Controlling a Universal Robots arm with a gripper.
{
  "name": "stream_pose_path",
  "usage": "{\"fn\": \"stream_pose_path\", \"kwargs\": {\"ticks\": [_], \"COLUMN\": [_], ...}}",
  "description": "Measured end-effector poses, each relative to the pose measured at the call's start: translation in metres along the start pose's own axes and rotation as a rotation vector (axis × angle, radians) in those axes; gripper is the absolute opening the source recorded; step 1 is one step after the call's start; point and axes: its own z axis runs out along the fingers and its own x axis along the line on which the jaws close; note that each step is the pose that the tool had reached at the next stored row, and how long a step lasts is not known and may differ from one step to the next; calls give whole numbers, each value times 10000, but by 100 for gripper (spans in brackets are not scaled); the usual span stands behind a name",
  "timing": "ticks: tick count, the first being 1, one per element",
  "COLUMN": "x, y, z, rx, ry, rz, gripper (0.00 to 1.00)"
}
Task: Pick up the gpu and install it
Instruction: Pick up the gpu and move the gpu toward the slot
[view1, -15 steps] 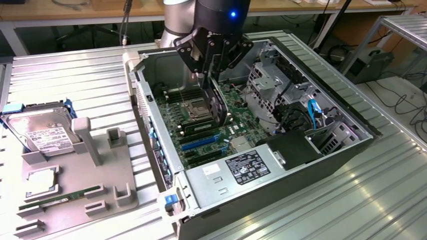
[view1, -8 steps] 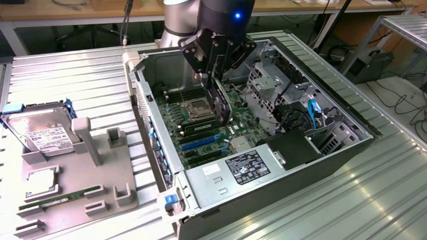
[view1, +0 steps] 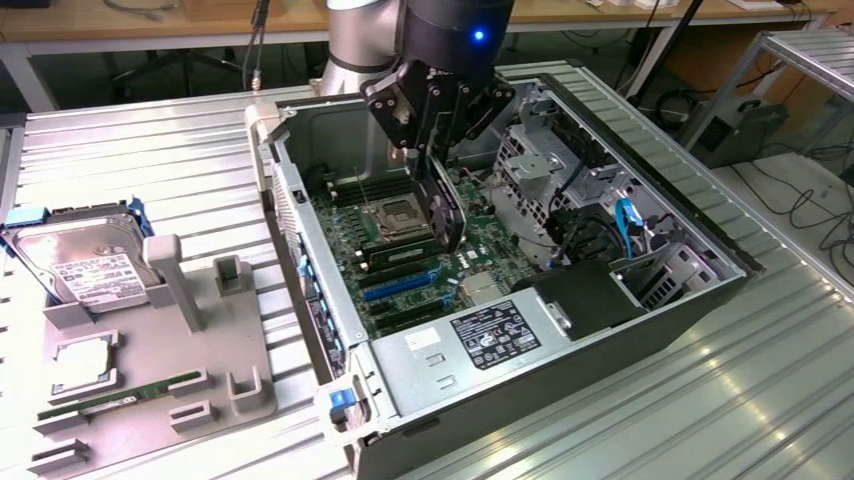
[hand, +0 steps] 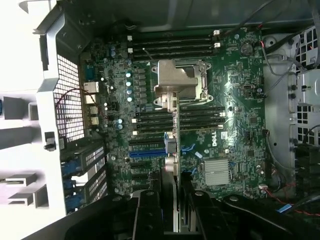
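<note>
The claw (view1: 430, 150) is shut narrow on the gpu (view1: 447, 205), pinching its top edge. The card stands on its thin edge inside the open PC box (view1: 694, 290), over the green board (view1: 400, 262). In the wrist view the gpu (hand: 174, 145) is a thin strip betw. two black fingers (hand: 149, 210). It runs from the silver chip holder (hand: 177, 80) to the blue slot (hand: 147, 153). Can't tell if it touches the board. On the exterior view's left, well apart from the box, a hard drive (view1: 83, 265) & a green memory stick (view1: 120, 396) sit on a grey tray (view1: 160, 340).
</note>
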Motion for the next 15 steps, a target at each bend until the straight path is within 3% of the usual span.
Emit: {"fn": "stream_pose_path", "kwargs": {"ticks": [15], "x": [-96], "y": [24], "z": [68], "rx": [6], "ry": [9], "rz": [0], "gripper": [27]}}
